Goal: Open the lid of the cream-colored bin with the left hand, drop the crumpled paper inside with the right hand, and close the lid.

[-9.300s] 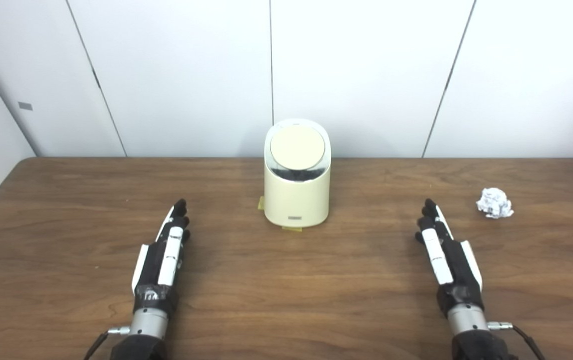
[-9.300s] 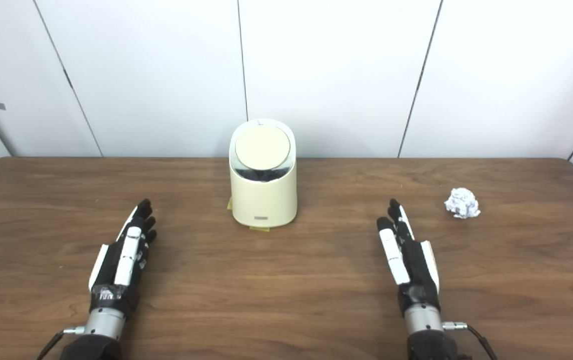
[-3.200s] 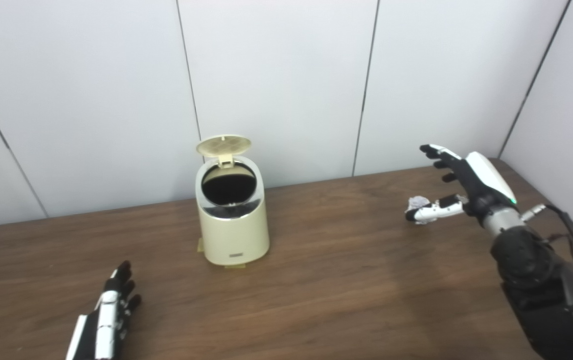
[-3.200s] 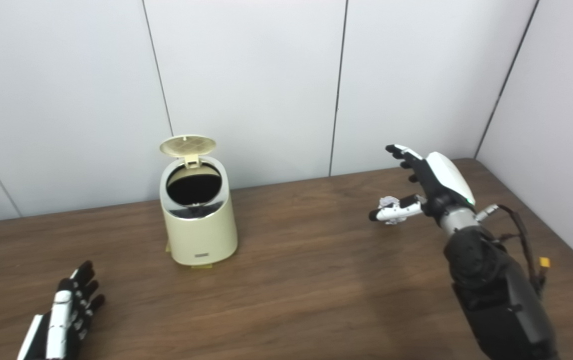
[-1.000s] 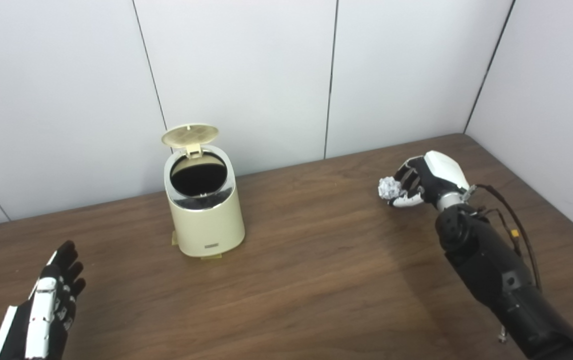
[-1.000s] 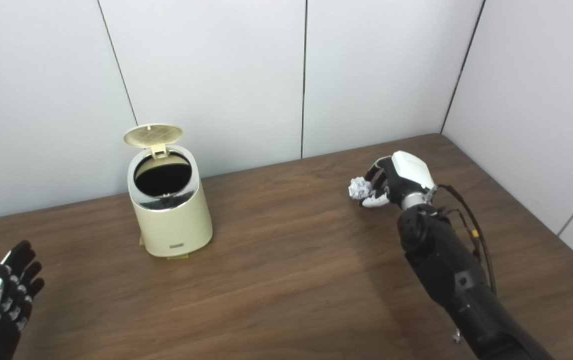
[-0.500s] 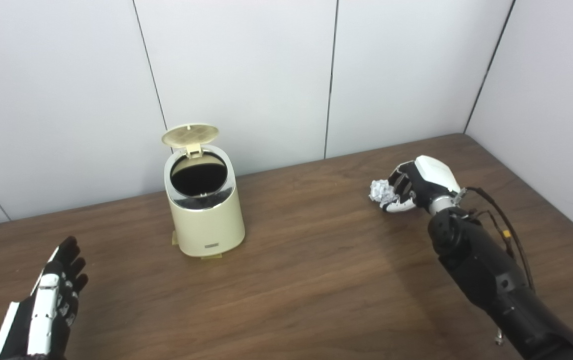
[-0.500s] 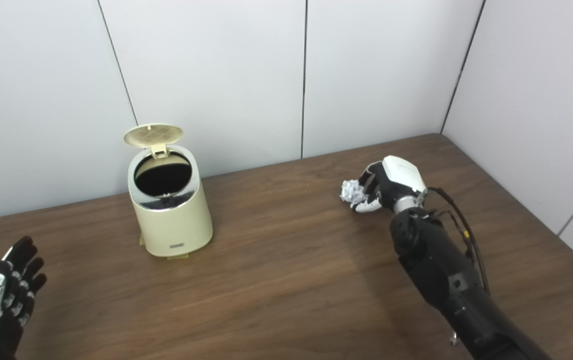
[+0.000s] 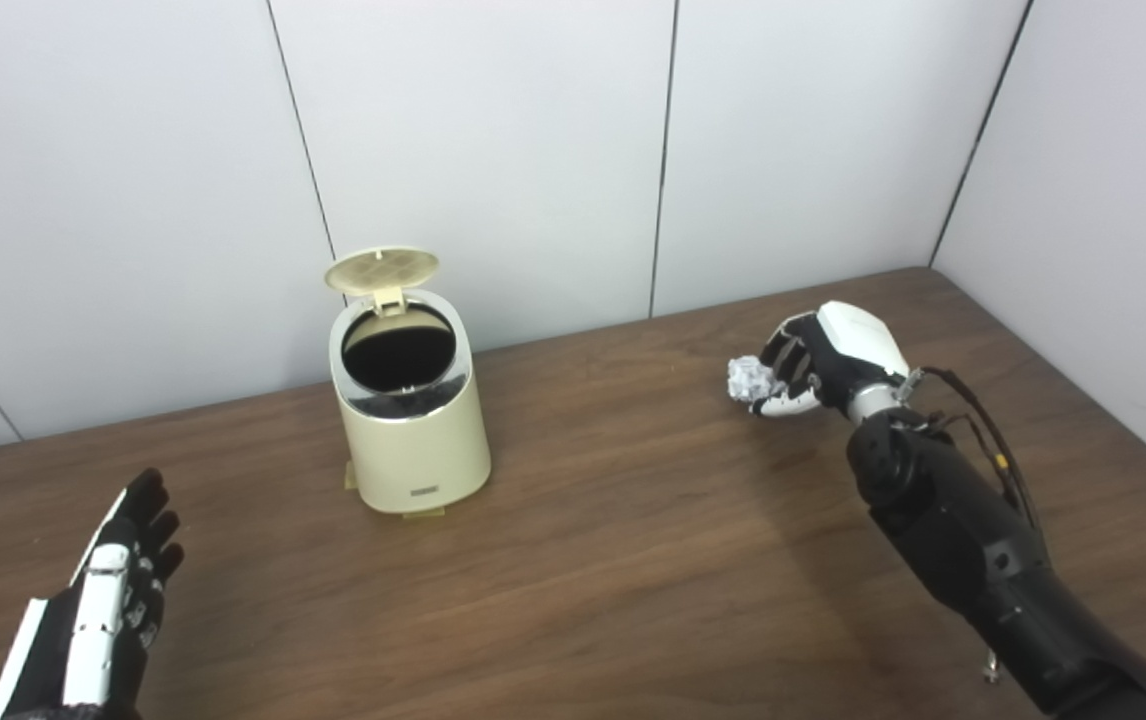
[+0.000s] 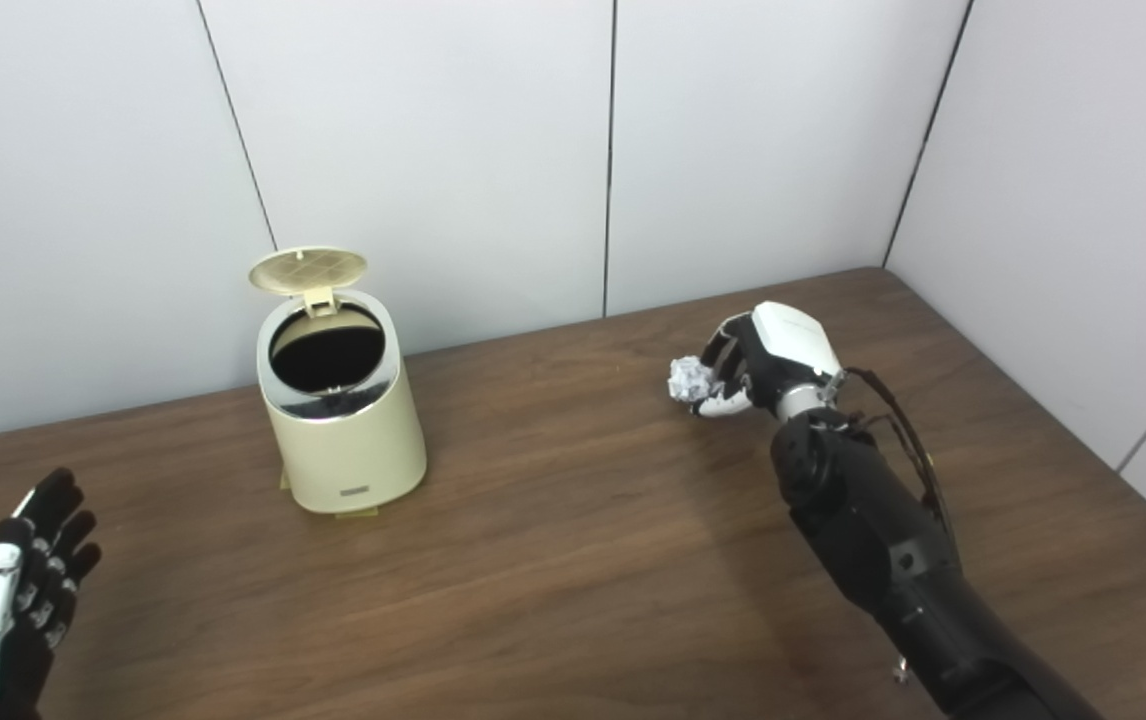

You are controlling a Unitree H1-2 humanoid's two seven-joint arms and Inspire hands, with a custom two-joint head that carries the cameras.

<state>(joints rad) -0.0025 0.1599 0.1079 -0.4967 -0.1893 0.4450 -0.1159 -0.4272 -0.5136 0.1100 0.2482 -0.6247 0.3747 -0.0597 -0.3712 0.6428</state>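
Wooden table (image 9: 633,560): open-lidded bin (image 9: 413,440), right hand (image 9: 823,360) around crumpled paper (image 9: 748,378).

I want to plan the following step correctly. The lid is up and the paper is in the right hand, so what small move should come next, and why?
Probably carry the right hand leftward until it is above the bin. Its fingers already hold the crumpled paper, the lid stands open, and the hand is well to the right of the opening. The left hand rests open, apart from the bin.
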